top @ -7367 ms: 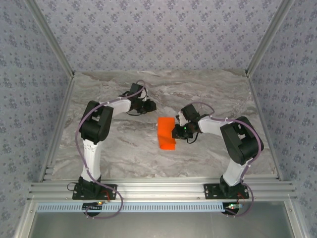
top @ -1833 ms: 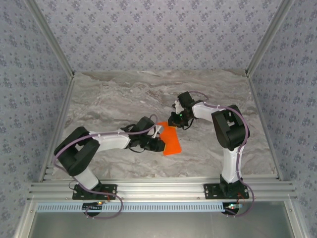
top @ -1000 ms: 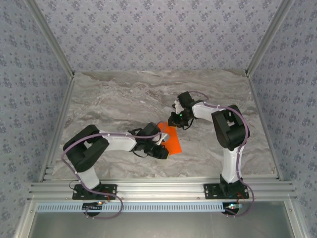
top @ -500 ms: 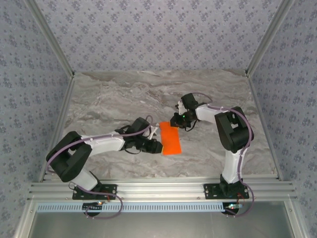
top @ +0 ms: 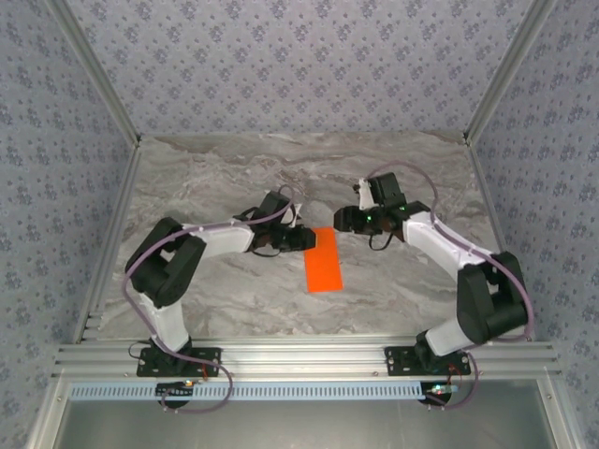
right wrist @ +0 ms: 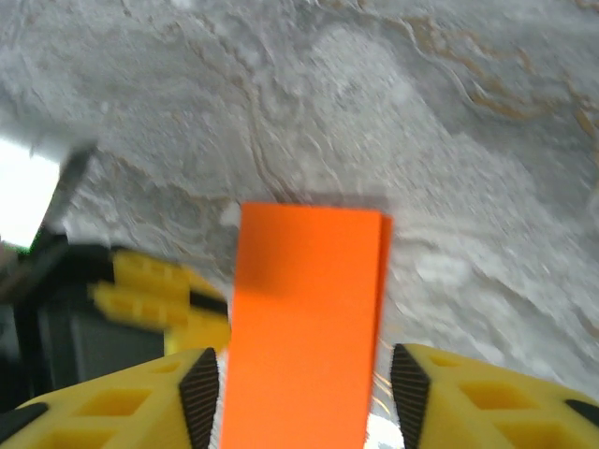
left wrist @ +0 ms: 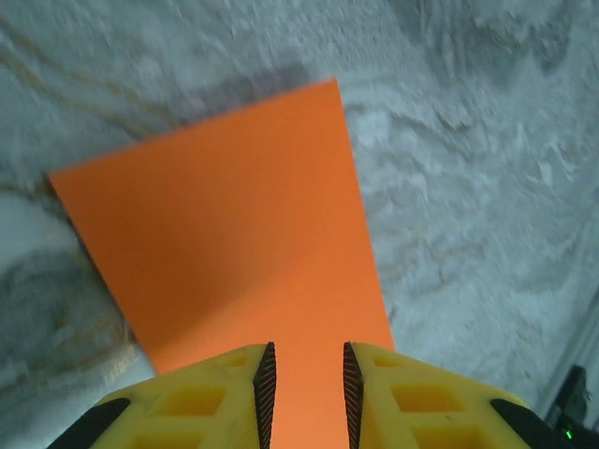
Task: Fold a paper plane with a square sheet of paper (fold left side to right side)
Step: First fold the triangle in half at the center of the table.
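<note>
Square sheet of paper [top: 323,260] — laid flat on the tabletop [top: 215,178] between the arms, doubled into a narrow strip, judged ready for the next fold. Left gripper [left wrist: 306,393]: jaws narrowly parted over one end, nothing clamped. Right gripper [right wrist: 301,393]: jaws spread wide, empty — a slightly offset layer along one long edge is shown from its wrist, not from above.

**Sheet status: folded in half, lying flat**

I see the sheet of paper [top: 324,260] as a narrow, plain, bright orange-red rectangle. It lies flat on the grey marbled tabletop [top: 206,178], around mid-table. The long axis runs roughly near-to-far. From the right wrist I see a thin sliver of a second layer along one long edge.
</note>
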Controlling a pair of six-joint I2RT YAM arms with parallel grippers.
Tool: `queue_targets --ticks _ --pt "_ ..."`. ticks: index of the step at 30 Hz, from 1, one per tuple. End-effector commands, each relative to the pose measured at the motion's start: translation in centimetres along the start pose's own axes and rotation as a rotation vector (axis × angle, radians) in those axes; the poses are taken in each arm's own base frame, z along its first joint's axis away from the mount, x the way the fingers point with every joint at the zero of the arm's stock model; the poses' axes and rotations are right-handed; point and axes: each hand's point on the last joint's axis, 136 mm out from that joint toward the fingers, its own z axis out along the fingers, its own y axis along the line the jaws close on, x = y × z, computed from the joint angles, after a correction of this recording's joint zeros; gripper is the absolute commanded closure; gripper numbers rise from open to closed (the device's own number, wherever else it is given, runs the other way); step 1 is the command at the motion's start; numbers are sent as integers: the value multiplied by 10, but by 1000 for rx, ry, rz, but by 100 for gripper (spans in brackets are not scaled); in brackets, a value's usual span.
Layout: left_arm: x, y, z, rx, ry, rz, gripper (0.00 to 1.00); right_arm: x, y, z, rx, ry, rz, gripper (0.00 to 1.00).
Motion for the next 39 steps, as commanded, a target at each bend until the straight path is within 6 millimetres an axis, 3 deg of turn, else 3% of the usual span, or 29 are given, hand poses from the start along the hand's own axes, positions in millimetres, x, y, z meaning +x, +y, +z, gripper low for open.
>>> queue_targets --ticks 1,6,9,21,26,33,39 --pt "-16 11 6 -74 -21 -7 73 44 -22 -2 43 104 48 39" --pt "-21 21 14 -126 -13 -8 72 78 -8 1 -101 183 122 38" --pt "-22 26 16 -144 -11 -15 73 86 0 2 -171 205 165 38" --pt "-18 31 19 -142 -4 -21 73 82 6 11 -231 223 228 39" --pt "-16 32 19 -138 -5 -24 73 94 0 16 -197 298 291 41" --pt "-19 20 17 -89 -16 -23 73 114 0 25 -193 390 316 45" --pt "-27 0 0 -35 -55 -2 67 116 -1 28 -173 389 303 45"
